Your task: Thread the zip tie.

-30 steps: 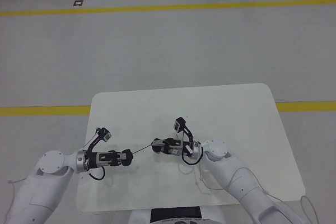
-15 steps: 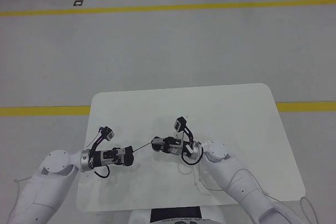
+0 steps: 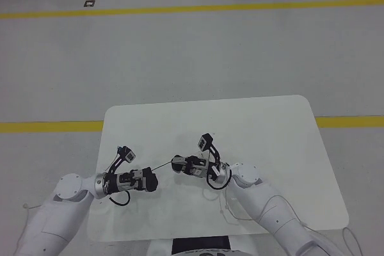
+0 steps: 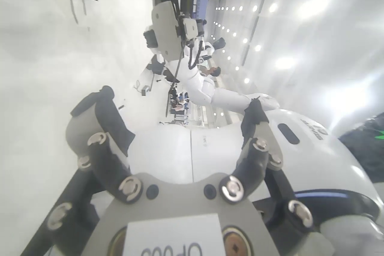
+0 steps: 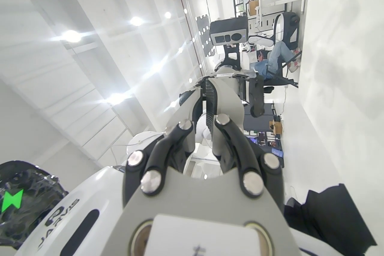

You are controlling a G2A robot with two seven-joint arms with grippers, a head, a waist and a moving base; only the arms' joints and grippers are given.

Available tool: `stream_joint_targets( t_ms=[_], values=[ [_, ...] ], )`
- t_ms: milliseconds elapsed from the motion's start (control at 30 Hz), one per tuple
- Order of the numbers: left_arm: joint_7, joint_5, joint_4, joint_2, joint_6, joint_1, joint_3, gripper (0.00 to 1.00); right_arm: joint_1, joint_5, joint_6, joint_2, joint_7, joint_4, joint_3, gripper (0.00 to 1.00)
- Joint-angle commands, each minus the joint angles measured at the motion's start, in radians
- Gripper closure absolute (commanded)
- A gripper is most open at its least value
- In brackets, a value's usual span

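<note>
Threading looks barely begun. From above, the right hand (image 3: 176, 165) pinches one end of the zip tie (image 3: 164, 168); its free end stops close by the left hand (image 3: 151, 179), and you have no loop yet. Bare tabletop (image 3: 275, 128) lies all round both hands, edges well off. Your left wrist view has the left hand (image 4: 180, 102) spread wide, holding nothing. Your right wrist view has the right hand (image 5: 217, 89) pressed together.

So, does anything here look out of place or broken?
Nothing stands out. The thin zip tie juts straight from the shut right gripper toward the open left gripper, above the white table.
</note>
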Motion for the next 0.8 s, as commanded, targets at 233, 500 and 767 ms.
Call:
stream_joint_targets(
  t_ms=[233,500,767],
  values=[
    [-0.011,-0.032,0.039,-0.019,0.0,-0.035,0.044,0.0,0.003,0.035,-0.002,-0.01,-0.012,0.004,-0.03,1.0],
    [-0.018,-0.045,0.053,-0.028,0.0,-0.045,0.05,0.0,0.012,0.032,-0.001,-0.014,-0.015,0.015,-0.048,1.0],
    [-0.016,-0.044,0.053,-0.032,0.0,-0.046,0.047,0.0,0.016,0.028,0.007,-0.014,-0.012,0.018,-0.056,1.0]
  ],
)
